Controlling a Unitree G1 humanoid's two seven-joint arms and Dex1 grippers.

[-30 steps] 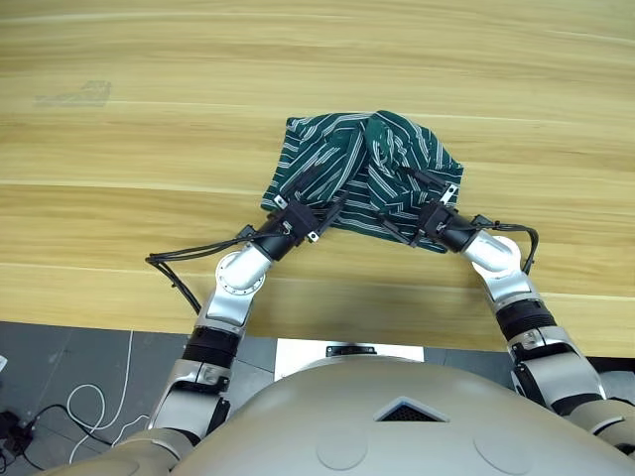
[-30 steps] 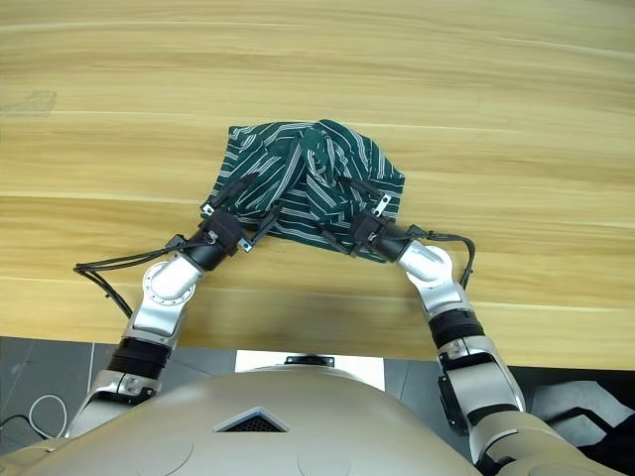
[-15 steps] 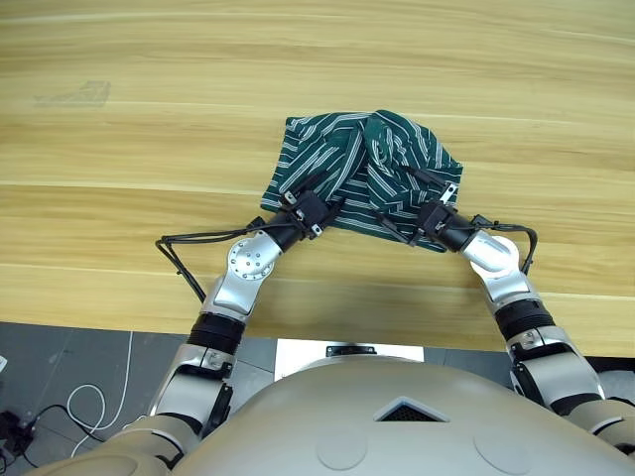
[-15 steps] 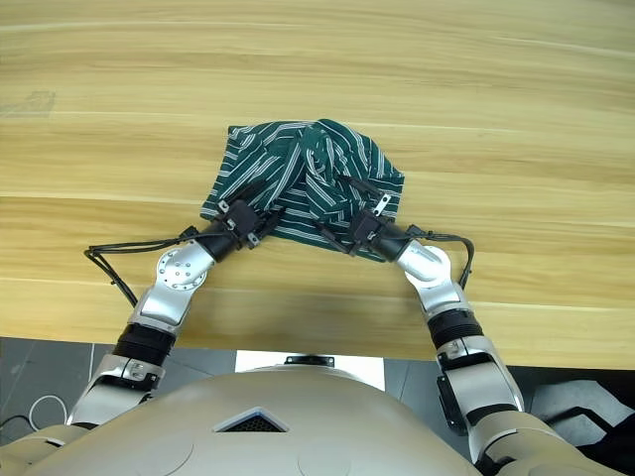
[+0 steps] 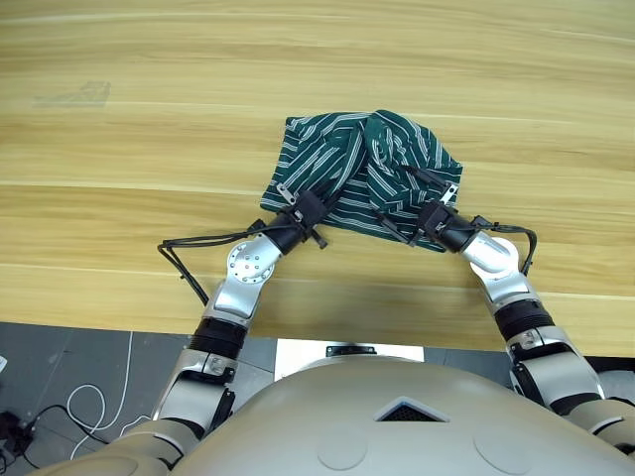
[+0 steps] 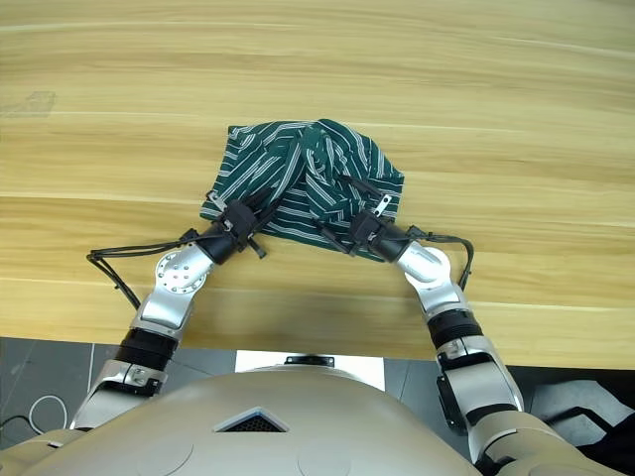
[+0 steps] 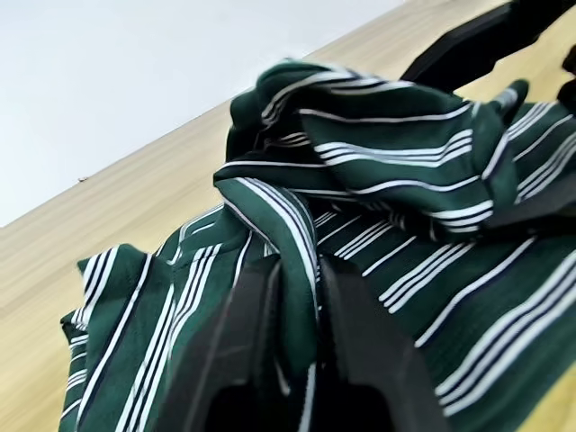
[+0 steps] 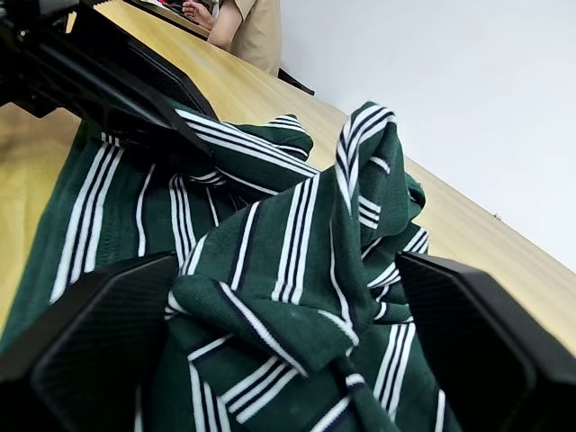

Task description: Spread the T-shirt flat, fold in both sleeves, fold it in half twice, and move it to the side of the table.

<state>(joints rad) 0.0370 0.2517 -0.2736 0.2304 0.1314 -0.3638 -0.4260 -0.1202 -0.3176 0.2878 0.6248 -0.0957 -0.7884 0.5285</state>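
Green striped T-shirt crumpled, left claw pinching it, right claw agape

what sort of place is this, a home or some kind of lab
Probably a lab or office workroom, not a home: a long wooden table holding a crumpled T-shirt, a plain white wall behind it, and loose cables on the grey floor.

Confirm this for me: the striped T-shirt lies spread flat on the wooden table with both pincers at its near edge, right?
Not flat. The T-shirt lies bunched in raised folds, as the left eye view shows. The rest holds: it is on the wooden table, with the left pincer and the right pincer at its near edge.
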